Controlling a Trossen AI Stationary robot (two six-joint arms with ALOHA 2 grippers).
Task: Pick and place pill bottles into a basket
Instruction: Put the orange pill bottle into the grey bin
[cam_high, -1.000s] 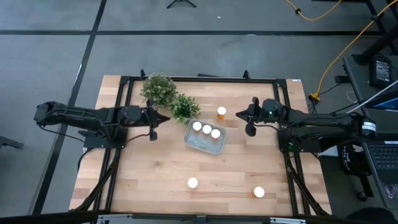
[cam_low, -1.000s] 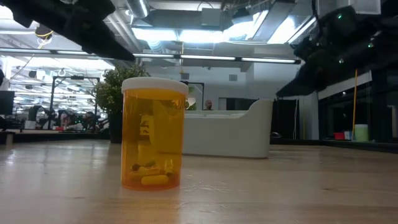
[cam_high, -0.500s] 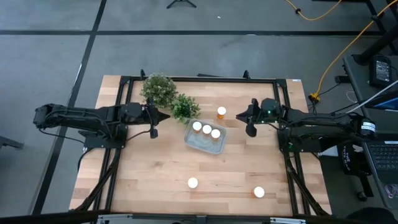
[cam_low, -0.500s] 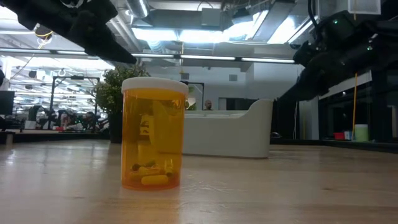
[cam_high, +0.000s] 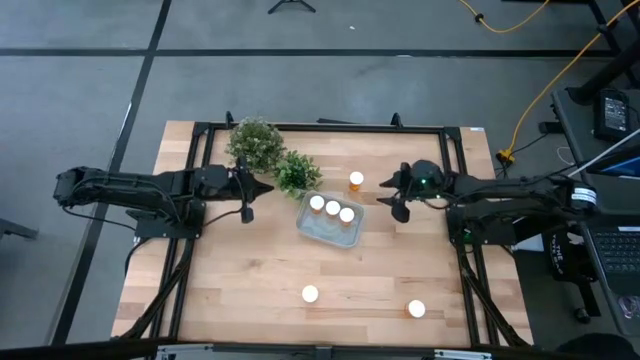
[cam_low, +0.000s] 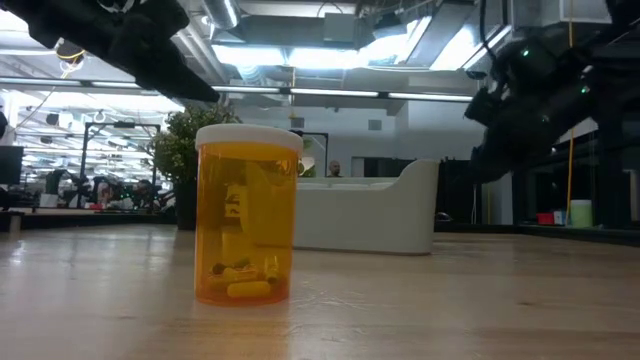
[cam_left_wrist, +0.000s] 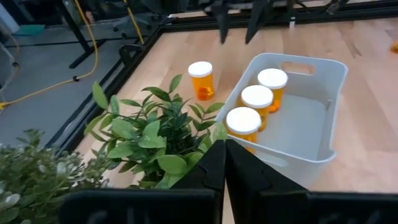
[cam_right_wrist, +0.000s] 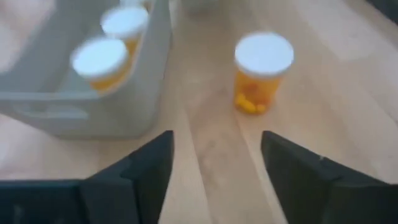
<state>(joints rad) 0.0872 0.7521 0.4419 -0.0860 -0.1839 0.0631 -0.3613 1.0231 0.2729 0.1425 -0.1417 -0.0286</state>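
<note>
The basket (cam_high: 329, 222) sits a little toward the far edge of the wooden surface (cam_high: 250, 290), near its middle from side to side, slightly skewed to the edges. Three pill bottles stand upright inside it in a row along its far wall (cam_high: 332, 208), white caps up; the left wrist view shows them touching or nearly touching each other (cam_left_wrist: 257, 96). A fourth pill bottle (cam_high: 356, 180) stands on the surface just beyond the basket's far right corner, apart from it. Two more stand well apart from the basket near the near edge: one about mid-width (cam_high: 310, 294), the other toward the near right corner (cam_high: 416, 309). The low view shows one bottle close up (cam_low: 246, 214), upright, with pills at its bottom.

The right hand (cam_high: 387, 192) hovers above the surface to the right of the basket, pointing toward the lone bottle by the far right corner; its fingers (cam_right_wrist: 146, 163) are spread wide with nothing between them, and that bottle (cam_right_wrist: 262, 71) lies ahead of the gap, untouched.

The left hand (cam_high: 262, 186) hangs over the left part of the surface, its tip beside the smaller potted plant (cam_high: 297, 172); its fingers (cam_left_wrist: 214, 163) are pressed together, holding nothing. A larger potted plant (cam_high: 254, 142) stands just behind, near the far edge.
</note>
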